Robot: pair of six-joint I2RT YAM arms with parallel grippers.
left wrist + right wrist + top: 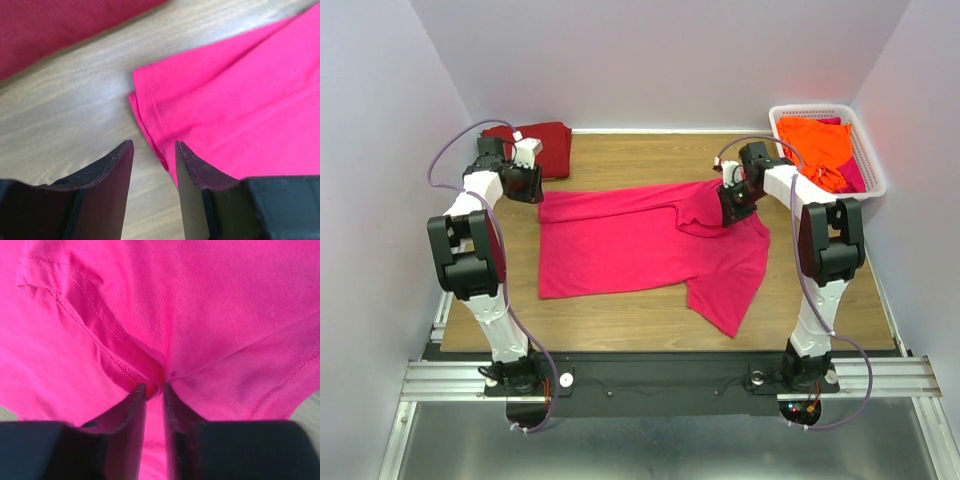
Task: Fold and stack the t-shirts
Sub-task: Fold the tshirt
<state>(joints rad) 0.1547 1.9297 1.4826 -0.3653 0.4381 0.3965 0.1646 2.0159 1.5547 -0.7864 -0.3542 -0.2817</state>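
Pink shirt lies spread on the table, partly folded, with a flap trailing on the near side of my right fingers. It is light, limp cloth that will drape, sag and drag across the wood. Lifted from one point, the rest would hang, so I judge it wants two holds raised together.

My right gripper has its fingers drawn close on a puckered ridge of cloth just beside a stitched sleeve seam. Creases run out from the tips, so I read that as a pinch on the shirt.

My left gripper has its fingers apart with nothing between them. Bare wood is under them, and the shirt's hemmed corner is just ahead and to the right. That doubled hem looks the firmest place to take.

Maroon shirt lies further ahead-left, well apart. Orange shirts sit in the basket.
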